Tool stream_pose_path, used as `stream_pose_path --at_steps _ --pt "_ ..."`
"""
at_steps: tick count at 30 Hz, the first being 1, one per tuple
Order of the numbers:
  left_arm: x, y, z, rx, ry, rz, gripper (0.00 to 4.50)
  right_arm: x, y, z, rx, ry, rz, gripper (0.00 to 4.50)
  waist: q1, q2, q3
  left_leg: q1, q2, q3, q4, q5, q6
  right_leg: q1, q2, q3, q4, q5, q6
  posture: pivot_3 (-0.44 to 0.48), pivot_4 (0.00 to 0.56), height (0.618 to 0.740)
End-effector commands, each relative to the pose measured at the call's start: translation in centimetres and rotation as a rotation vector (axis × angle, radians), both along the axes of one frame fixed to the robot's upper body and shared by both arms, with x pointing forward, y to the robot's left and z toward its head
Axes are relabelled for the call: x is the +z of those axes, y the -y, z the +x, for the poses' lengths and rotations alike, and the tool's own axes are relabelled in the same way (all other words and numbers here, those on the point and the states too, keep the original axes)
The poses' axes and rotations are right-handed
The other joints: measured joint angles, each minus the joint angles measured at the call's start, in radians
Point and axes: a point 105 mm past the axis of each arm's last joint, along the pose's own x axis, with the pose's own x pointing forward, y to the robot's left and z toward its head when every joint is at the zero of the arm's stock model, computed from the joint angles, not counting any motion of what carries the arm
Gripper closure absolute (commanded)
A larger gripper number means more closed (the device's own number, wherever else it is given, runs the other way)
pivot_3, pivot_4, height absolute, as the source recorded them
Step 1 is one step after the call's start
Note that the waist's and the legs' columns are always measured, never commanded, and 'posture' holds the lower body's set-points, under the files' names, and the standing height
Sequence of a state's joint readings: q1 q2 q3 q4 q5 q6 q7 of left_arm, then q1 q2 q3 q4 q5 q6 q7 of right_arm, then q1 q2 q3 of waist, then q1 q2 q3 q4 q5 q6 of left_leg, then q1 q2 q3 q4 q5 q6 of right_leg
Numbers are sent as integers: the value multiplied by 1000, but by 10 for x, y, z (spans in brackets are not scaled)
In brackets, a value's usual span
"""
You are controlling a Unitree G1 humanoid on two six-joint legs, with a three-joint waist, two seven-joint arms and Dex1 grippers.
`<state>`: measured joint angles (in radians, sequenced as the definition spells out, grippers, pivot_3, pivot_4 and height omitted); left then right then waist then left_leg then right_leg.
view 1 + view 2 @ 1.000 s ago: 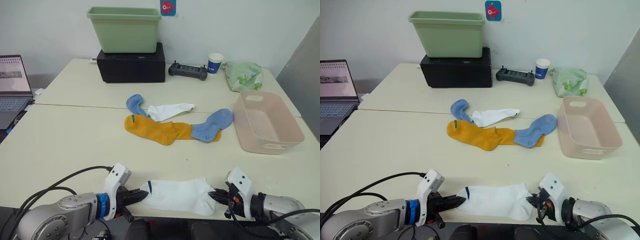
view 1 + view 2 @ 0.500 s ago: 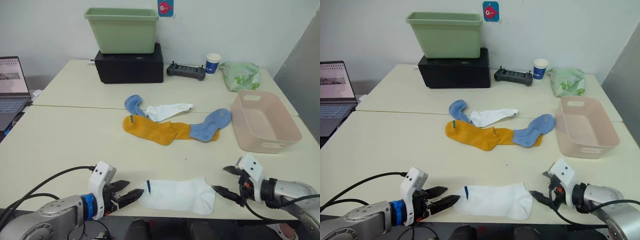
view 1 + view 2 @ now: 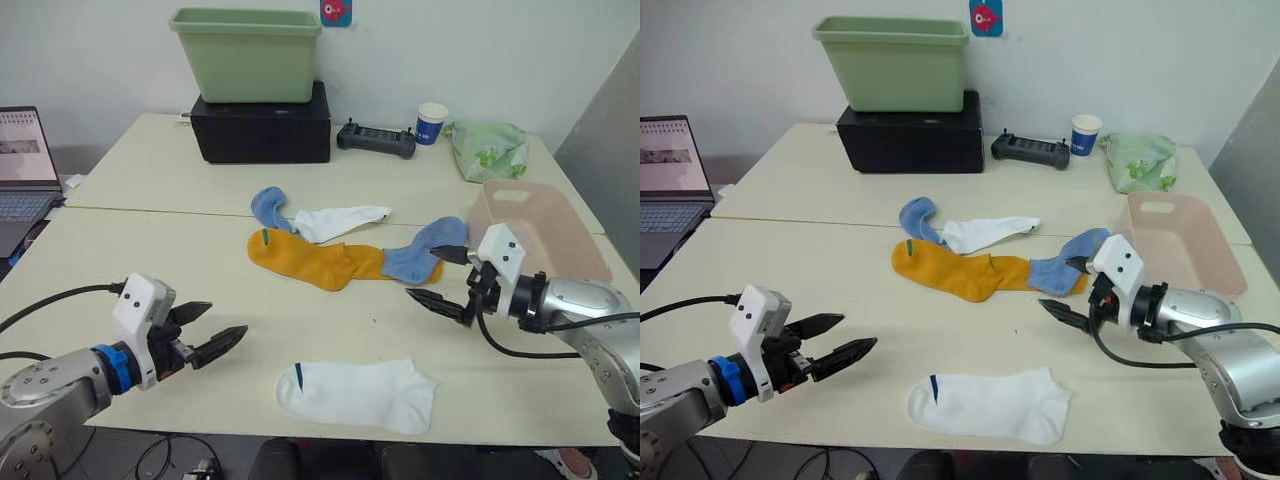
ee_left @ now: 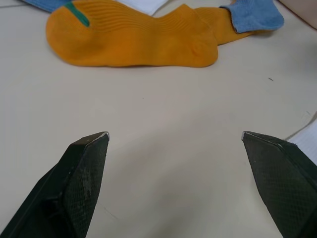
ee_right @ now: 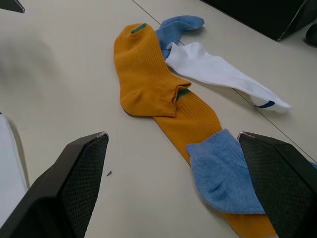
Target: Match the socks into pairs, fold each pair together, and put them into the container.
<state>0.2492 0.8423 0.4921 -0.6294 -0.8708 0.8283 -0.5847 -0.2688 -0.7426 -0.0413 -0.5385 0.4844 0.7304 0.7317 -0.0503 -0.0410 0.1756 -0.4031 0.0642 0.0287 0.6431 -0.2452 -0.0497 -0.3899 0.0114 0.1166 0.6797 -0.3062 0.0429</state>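
One white sock [image 3: 357,393] lies flat near the table's front edge, with no gripper touching it. My left gripper [image 3: 222,322] hovers open to its left, my right gripper [image 3: 423,272] open beyond it to the right, close to the sock pile. In the pile two mustard-yellow socks [image 3: 310,260] overlap, with a light blue sock [image 3: 268,207] and a white sock [image 3: 340,220] behind them and another light blue sock [image 3: 425,250] on their right end. The pink container [image 3: 545,235] stands at the right, partly behind my right wrist. Both wrist views show the fingers [image 4: 84,173] [image 5: 74,183] wide apart, the left over bare table, the right over the sock pile.
A green tub [image 3: 248,55] sits on a black box [image 3: 262,125] at the back. Beside them are a black controller [image 3: 375,140], a paper cup [image 3: 431,123] and a pale green cloth bundle [image 3: 488,150]. A laptop [image 3: 25,160] stands at the far left.
Both grippers opened and let go of the near white sock. The left one drew back to the left; the right one rose and moved toward the sock pile. The sock stays flat.
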Motion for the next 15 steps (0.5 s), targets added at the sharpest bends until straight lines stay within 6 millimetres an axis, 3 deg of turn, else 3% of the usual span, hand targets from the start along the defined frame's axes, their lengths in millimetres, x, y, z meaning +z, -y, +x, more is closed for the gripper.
stream_pose_path --at_steps 1,5,7,10,15 --pt "13 6 0 -44 57 9 20 15 -3 13 -24 126 -40 0 -1 0 0 0 0 0 0 0 0 0 0 0 0 0 0 0 150 719" --pt "19 13 -5 -89 67 -17 20 12 -12 31 -16 235 -157 0 -10 1 0 1 1 -1 -1 0 0 0 1 -1 1 0 -1 0 150 719" --pt "33 18 -4 -112 114 -55 20 12 -19 50 -55 306 -208 0 -11 1 0 1 1 0 0 0 0 0 1 0 1 0 -1 0 150 719" --pt "54 26 -2 -154 190 -81 20 10 -36 78 -70 416 -307 0 -14 1 1 1 1 0 0 0 0 0 1 -1 2 1 -2 0 150 719" --pt "68 33 1 -191 255 -64 20 11 -67 109 -53 570 -425 0 -14 1 1 1 0 1 1 0 0 0 1 0 2 3 0 0 150 719"
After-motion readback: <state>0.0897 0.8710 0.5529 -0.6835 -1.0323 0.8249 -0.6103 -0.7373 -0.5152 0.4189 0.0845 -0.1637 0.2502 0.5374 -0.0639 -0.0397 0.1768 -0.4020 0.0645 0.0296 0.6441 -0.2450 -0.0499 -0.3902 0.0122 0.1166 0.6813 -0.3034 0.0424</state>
